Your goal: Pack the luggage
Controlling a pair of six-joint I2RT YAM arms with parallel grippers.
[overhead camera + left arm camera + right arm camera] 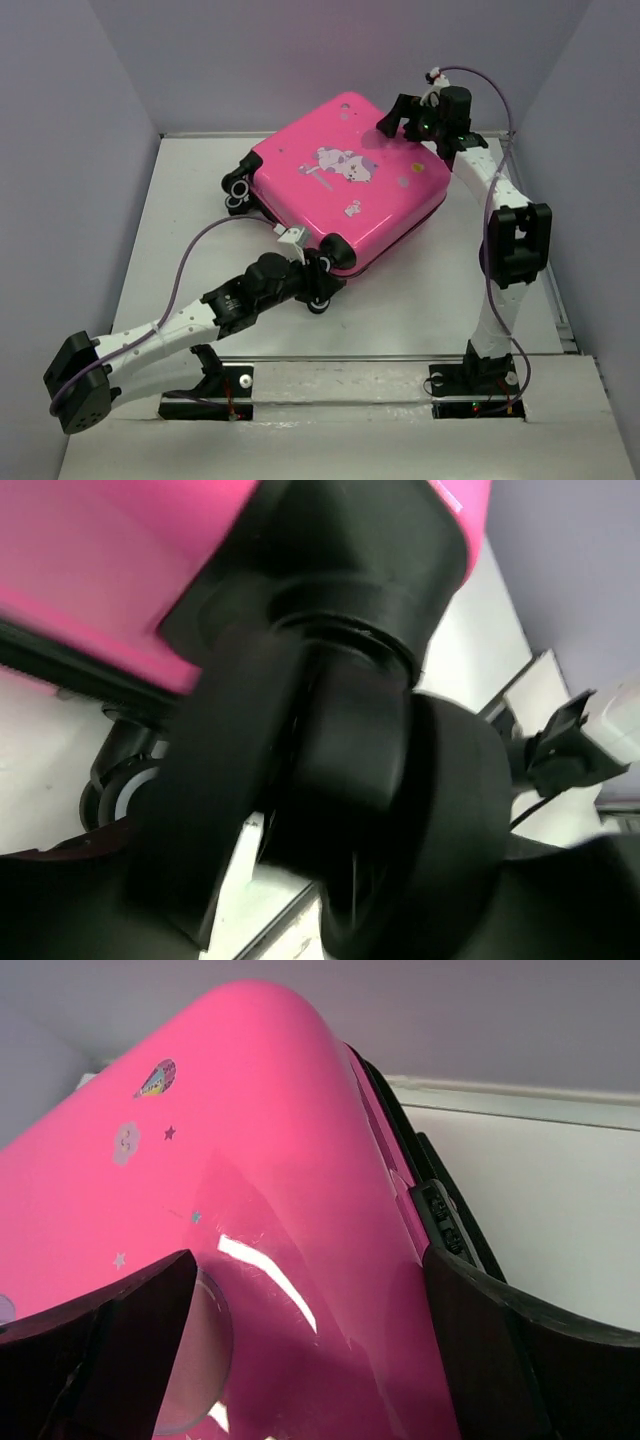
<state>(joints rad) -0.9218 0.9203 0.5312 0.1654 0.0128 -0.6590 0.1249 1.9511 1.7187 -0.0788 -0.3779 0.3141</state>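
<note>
The hot-pink luggage lies flat and closed on the table, cartoon print up, black zipper trim round its edge. My left gripper is at its near corner. In the left wrist view the jaws sit on either side of a black twin caster wheel, which fills the frame under the pink shell. My right gripper is open at the far right corner. In the right wrist view its two fingers straddle the pink shell, one over the top face and one by the zipper edge.
Two more black wheels stick out at the luggage's left end. Grey walls close in the white table at left, back and right. A raised ledge runs along the near edge by the arm bases.
</note>
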